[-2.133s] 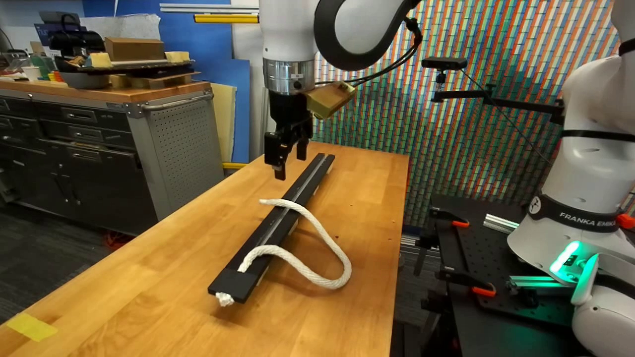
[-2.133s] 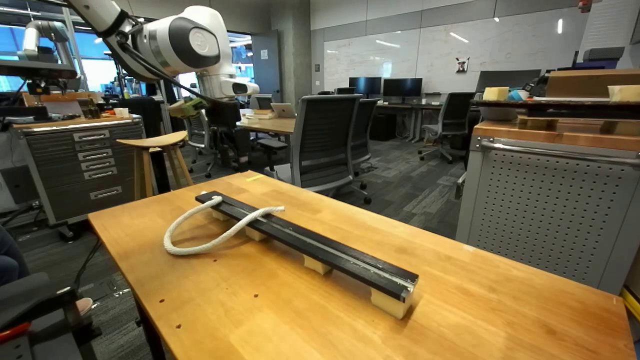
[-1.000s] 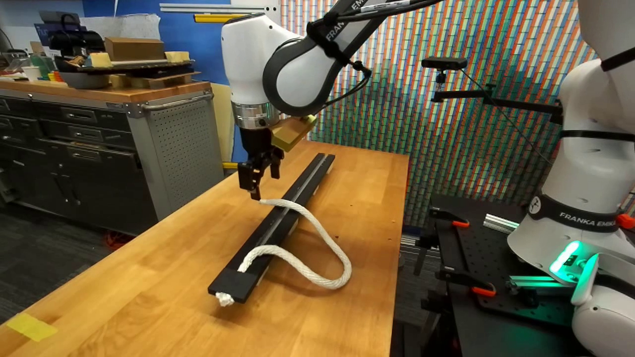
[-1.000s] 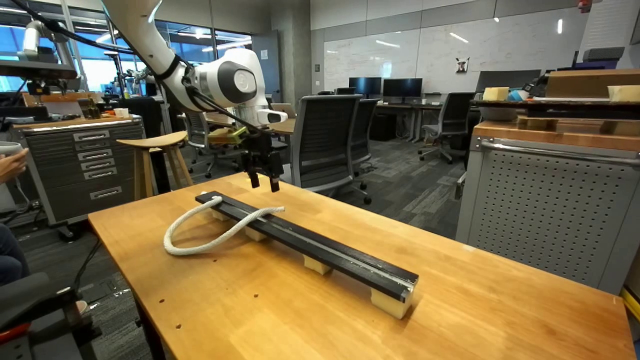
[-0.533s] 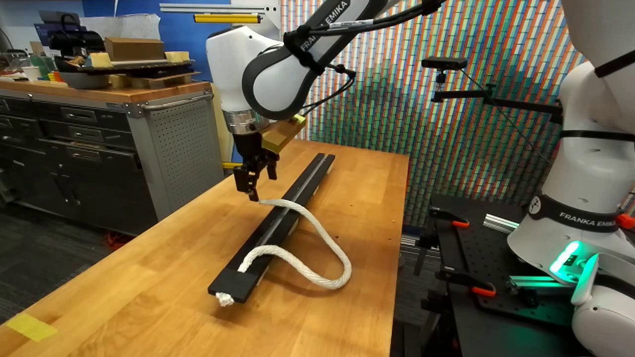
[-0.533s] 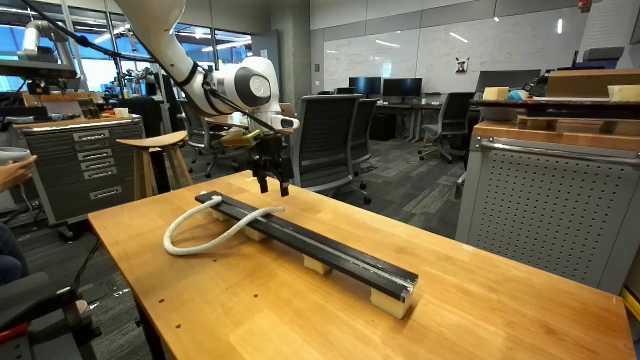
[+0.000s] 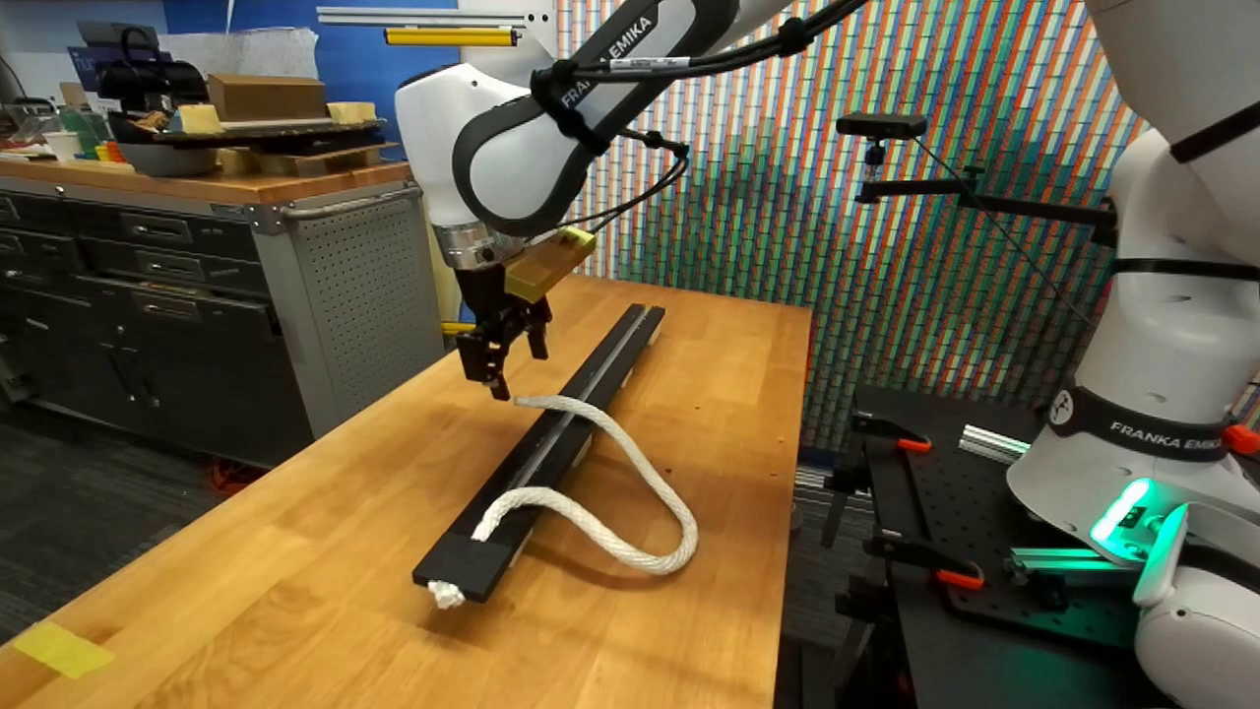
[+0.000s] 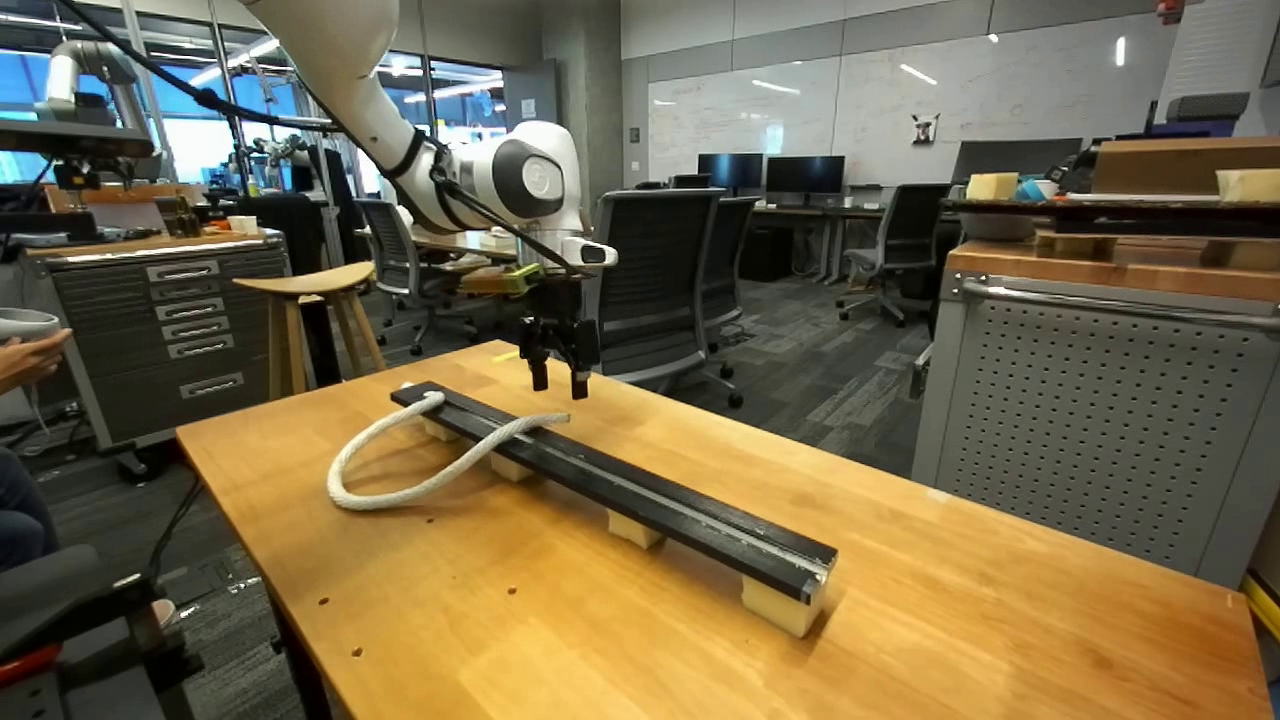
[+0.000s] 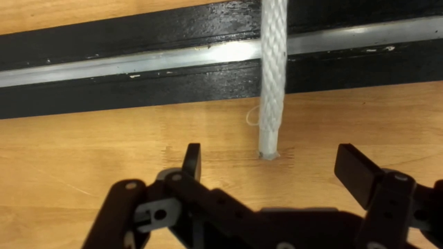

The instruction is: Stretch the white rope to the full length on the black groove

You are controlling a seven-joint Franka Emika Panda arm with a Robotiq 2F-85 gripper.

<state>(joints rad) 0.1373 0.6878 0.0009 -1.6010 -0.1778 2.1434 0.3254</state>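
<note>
The white rope lies in a loop on the table, in both exterior views. One end is fixed at the near end of the black groove, where a frayed tip sticks out. The rope's free end crosses over the bar and overhangs its far side. The black groove is a long bar with a pale channel. My gripper is open and empty above the free end. In the wrist view the rope crosses the bar, and its tip shows between the spread fingers of my gripper.
The bar stands on pale blocks on the wooden table. A tool cabinet with a perforated side stands beyond the table's edge. A hand holding a bowl is at the left of an exterior view. Yellow tape marks a table corner.
My open gripper has come down and across the bar to the rope's free end, slowing over the last half second. The rope and bar have not moved. A hand with a bowl has appeared.
</note>
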